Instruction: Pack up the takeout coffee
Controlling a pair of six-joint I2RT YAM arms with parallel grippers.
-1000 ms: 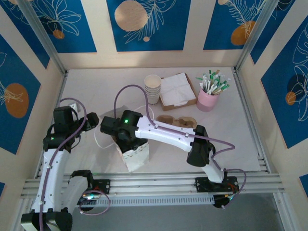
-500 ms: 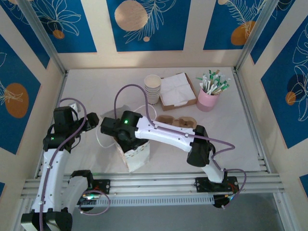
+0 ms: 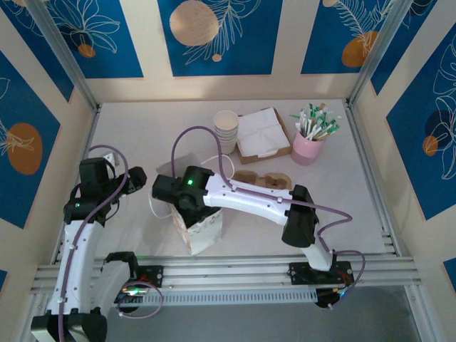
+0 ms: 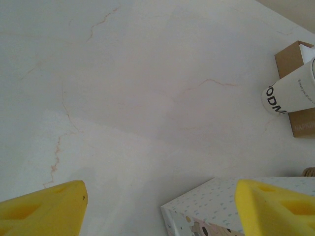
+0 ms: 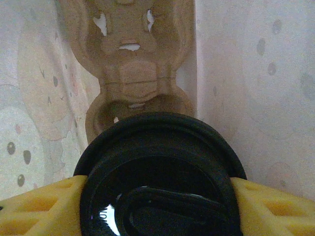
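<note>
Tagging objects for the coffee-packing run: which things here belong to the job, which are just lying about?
Job: lidded cup in the right hand; cup carrier in the paper bag.
Lying about: paper cup stack; napkin box; pink stirrer holder; second carrier on the table.

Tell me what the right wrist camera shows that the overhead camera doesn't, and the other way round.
Right wrist: the right pincer shut on a black-lidded cup, with a cardboard carrier below it, between the inner walls of the patterned paper bag.
Overhead: the stack of paper cups, the napkin box, the pink stirrer holder and the left arm off to the side.
Both: that bag, from inside at the wrist and from outside overhead, where the right arm reaches into it.
</note>
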